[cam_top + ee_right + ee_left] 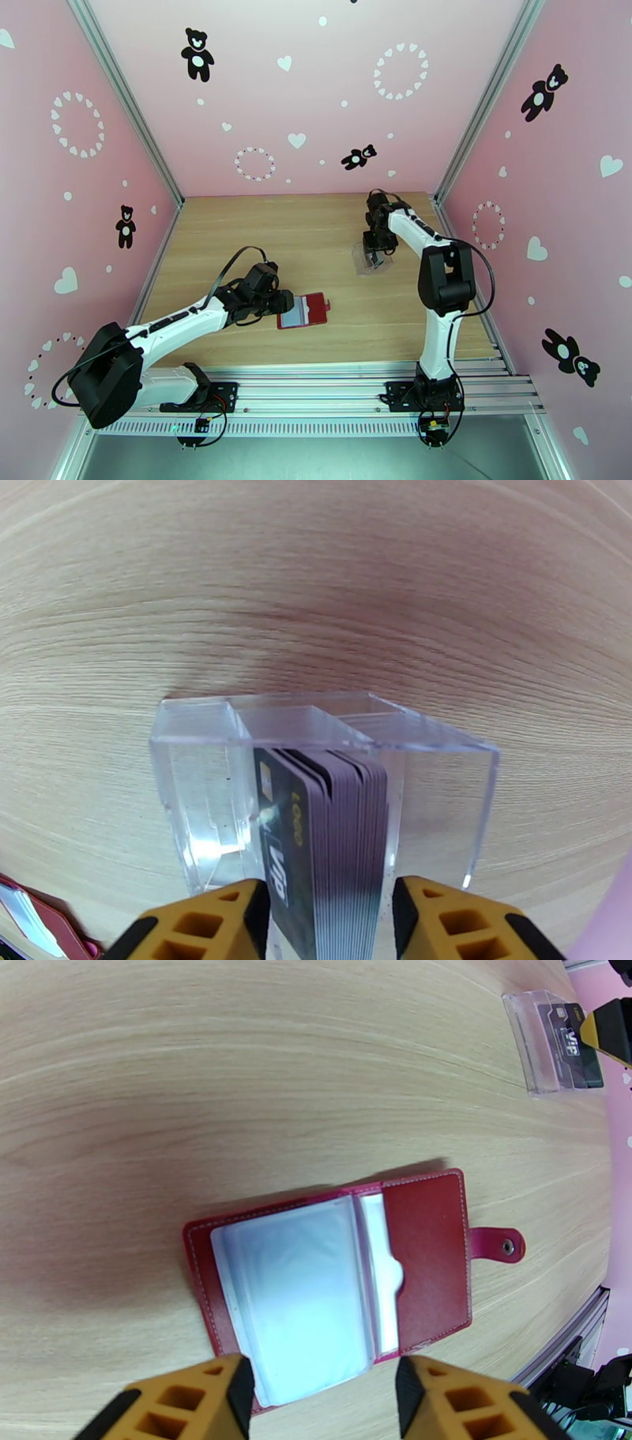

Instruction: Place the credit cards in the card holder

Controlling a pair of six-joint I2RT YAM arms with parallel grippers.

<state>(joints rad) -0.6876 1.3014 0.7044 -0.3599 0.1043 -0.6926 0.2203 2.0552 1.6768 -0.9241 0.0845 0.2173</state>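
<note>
Top view
card holder [304, 310]: lies open on the table [332, 221], pale sleeves up.
left gripper [278, 303]: at the holder's left edge; touching or just above, cannot tell.
clear box [371, 259]: well apart from the holder, beyond it to the right.
right gripper [378, 251]: down over the clear box, far from the holder.

Left wrist view
card holder [426, 1252]: spread flat, snap tab [498, 1244] sticking out sideways.
sleeves [300, 1291]: clear, no card seen in them; near end lies between the fingers.
left gripper [324, 1402]: jaws parted wider than the sleeves, nothing pinched.
credit cards [573, 1047]: dark, standing in the clear box [537, 1039], well beyond the holder.

Right wrist view
credit cards [332, 835]: thick stack on edge inside the clear box [205, 796].
right gripper [332, 922]: jaws parted astride the whole stack, no card lifted; pad contact with the front card cannot be told.
card holder [55, 936]: red corner at lower left.

Risks
pick: the jaws span every card, so closing would likely take many, not one; thin, slick cards may fan or slip.
box: light and unheld; a pull could drag or tip it.
insertion: floppy sleeves may catch a card edge, or the holder may slide unless pinned.

In the way
box walls: hem the stack, little finger room.
left gripper: sits over the sleeves where a card must enter.
</note>
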